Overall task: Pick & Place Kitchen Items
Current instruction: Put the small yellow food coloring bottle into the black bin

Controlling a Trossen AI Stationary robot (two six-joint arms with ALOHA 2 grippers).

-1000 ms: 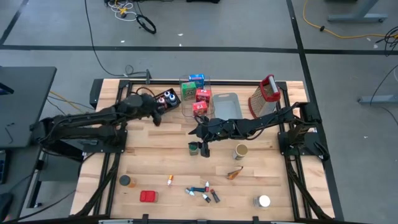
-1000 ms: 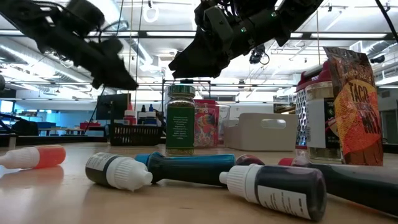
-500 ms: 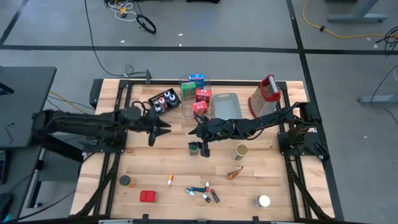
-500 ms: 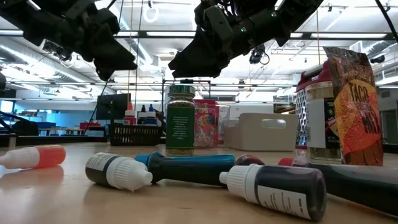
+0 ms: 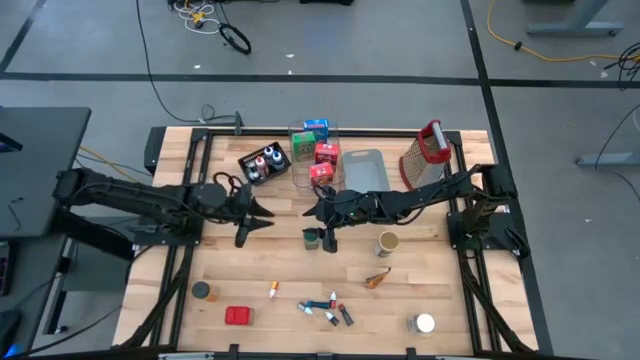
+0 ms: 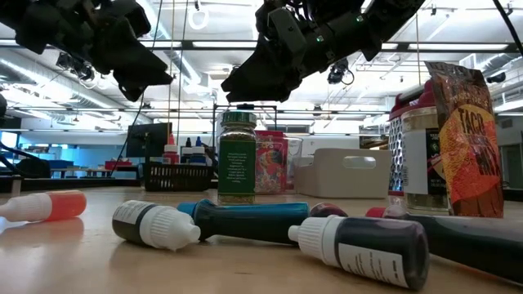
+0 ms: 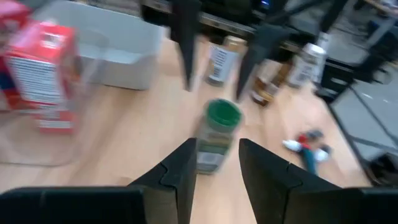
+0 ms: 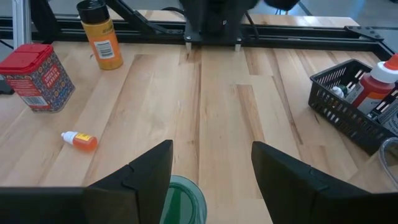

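Green-capped jar [image 5: 313, 237] under parted right claw [image 5: 322, 214]; left claw [image 5: 257, 212] parted, clear bin [image 5: 305, 160] nearby.

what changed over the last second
The left pincer pulled away from the black wire basket of bottles toward the table's middle, holding nothing. The right pincer stayed open above the green-capped spice jar; the items on the table did not move.

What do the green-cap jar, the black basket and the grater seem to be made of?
Green-cap jar: clear body with paper label, likely plastic or glass; cap looks matte plastic.
Black basket: open mesh, probably plastic or coated wire.
Grater: shiny perforated metal, with a red handle that looks plastic.
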